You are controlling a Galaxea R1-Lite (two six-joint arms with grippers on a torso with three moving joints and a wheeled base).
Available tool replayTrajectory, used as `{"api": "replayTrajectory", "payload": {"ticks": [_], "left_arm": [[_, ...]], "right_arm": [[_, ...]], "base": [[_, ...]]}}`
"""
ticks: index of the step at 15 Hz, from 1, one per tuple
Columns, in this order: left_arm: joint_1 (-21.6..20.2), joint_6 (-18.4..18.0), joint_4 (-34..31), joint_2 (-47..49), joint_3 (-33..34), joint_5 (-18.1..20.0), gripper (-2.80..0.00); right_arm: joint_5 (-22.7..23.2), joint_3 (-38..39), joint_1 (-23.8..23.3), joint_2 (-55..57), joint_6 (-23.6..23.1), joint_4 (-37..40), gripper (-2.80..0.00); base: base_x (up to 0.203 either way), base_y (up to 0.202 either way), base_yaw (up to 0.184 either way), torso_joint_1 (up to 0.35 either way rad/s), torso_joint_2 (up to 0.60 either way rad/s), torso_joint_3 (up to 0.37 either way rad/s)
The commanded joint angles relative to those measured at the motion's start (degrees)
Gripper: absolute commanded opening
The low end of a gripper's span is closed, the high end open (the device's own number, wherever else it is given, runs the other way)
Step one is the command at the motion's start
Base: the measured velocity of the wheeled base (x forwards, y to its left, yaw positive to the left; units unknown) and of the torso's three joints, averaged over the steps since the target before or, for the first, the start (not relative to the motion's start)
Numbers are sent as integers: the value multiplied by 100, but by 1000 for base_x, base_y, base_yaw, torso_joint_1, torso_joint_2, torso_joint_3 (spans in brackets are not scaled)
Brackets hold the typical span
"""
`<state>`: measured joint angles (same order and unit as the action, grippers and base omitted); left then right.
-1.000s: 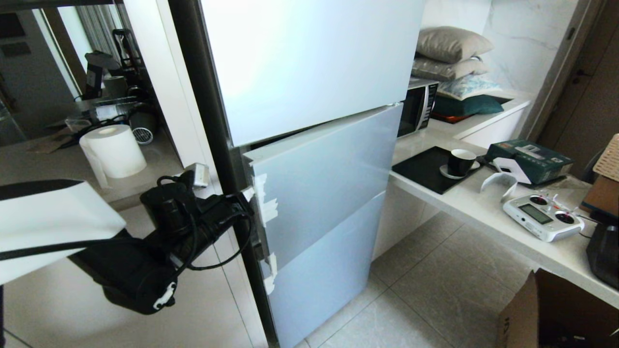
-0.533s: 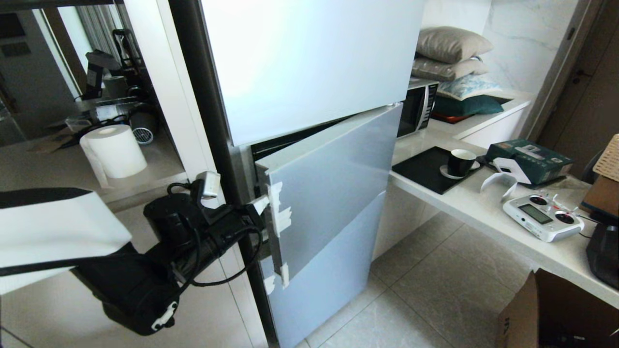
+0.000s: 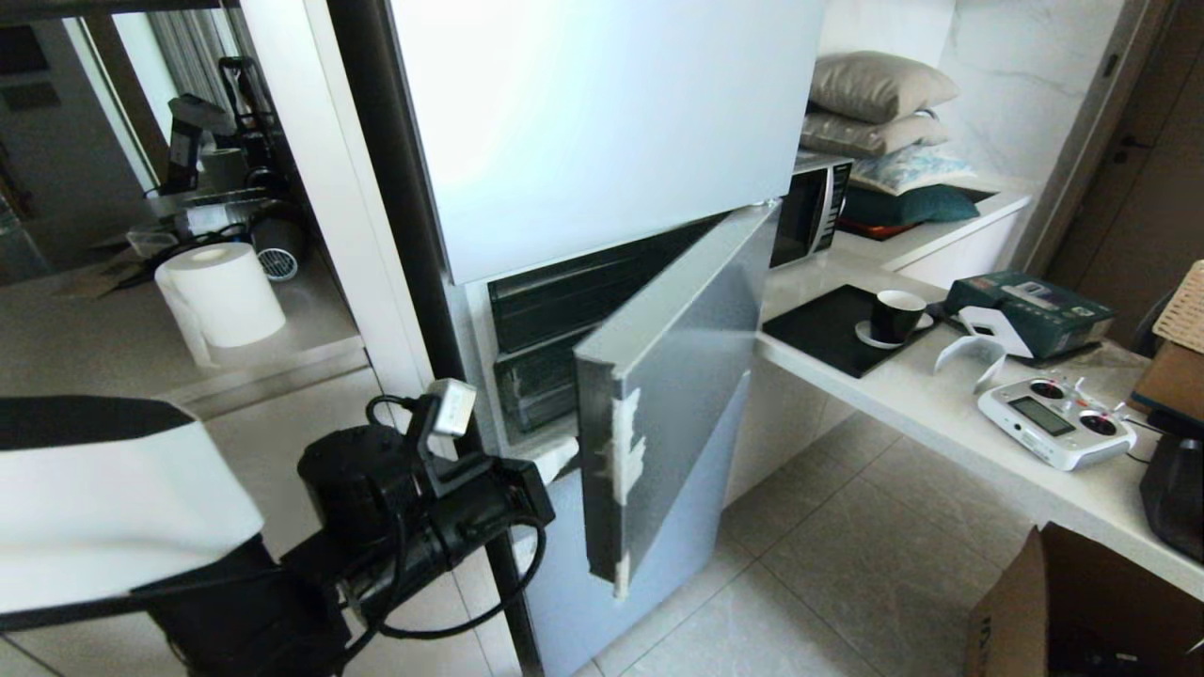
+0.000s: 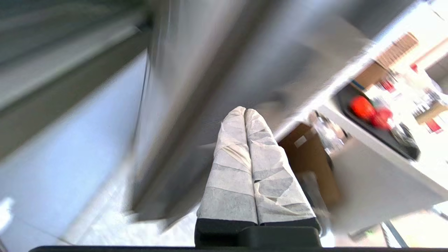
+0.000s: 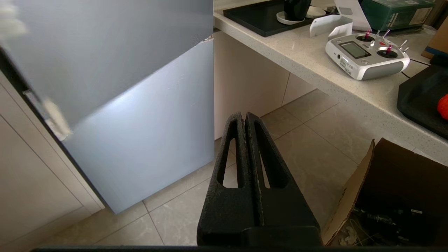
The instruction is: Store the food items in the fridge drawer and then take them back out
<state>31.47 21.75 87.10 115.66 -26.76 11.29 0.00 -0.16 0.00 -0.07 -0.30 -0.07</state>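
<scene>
The fridge's grey middle door (image 3: 673,395) stands swung open. Behind it two dark stacked fronts (image 3: 564,301) show; I cannot tell whether either is the fridge drawer. My left gripper (image 3: 555,459) is shut, its white-taped fingertips (image 4: 245,111) just inside the door's free edge with nothing between them. The food items, two red rounded pieces (image 4: 362,106) (image 4: 382,117), lie on a black tray (image 4: 402,143) on the counter to the right. One of them (image 5: 443,106) shows at the edge of the right wrist view. My right gripper (image 5: 243,115) hangs shut and empty above the tiled floor.
A white counter (image 3: 941,395) runs along the right with a black mat and cup (image 3: 894,315), a white remote controller (image 3: 1053,423) and a green box (image 3: 1030,310). An open cardboard box (image 5: 385,196) sits on the floor below. The lower fridge door (image 5: 147,140) is closed.
The middle fridge door has swung from barely ajar to about half open, toward the right. My left arm has moved down and to the right along with the door's edge.
</scene>
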Motion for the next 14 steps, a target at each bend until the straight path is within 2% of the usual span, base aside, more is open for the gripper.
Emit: {"api": "replayTrajectory", "payload": {"ticks": [1,3,6,9,11,13,14], "left_arm": [[211,-11,56,-354,279,-10,-280],[180,-235,56,-564,365,-185,-280],[-239,-377,-53,-1574,165,-354,-280],[-627,-659,-1588,-2985,-534,-377,-280],[-732,-749,-3076,-3958,-1113,-398,-280],[-796,-805,-4328,-4776,-1306,-494,-280],[-815,-827,-4866,-5084,-1236,-718,-280]], "right_arm": [[0,-2,0,7,-5,-1,-280],[0,-2,0,7,-5,-1,-280],[0,-1,0,7,-5,-1,-280],[0,-2,0,7,-5,-1,-280],[0,-2,0,7,-5,-1,-280],[0,1,0,7,-5,-1,-280],[0,-2,0,7,-5,-1,-280]], "base": [[0,0,0,0,0,0],[0,0,0,0,0,0],[0,0,0,0,0,0],[0,0,0,0,0,0],[0,0,0,0,0,0],[0,0,0,0,0,0],[0,0,0,0,0,0]]}}
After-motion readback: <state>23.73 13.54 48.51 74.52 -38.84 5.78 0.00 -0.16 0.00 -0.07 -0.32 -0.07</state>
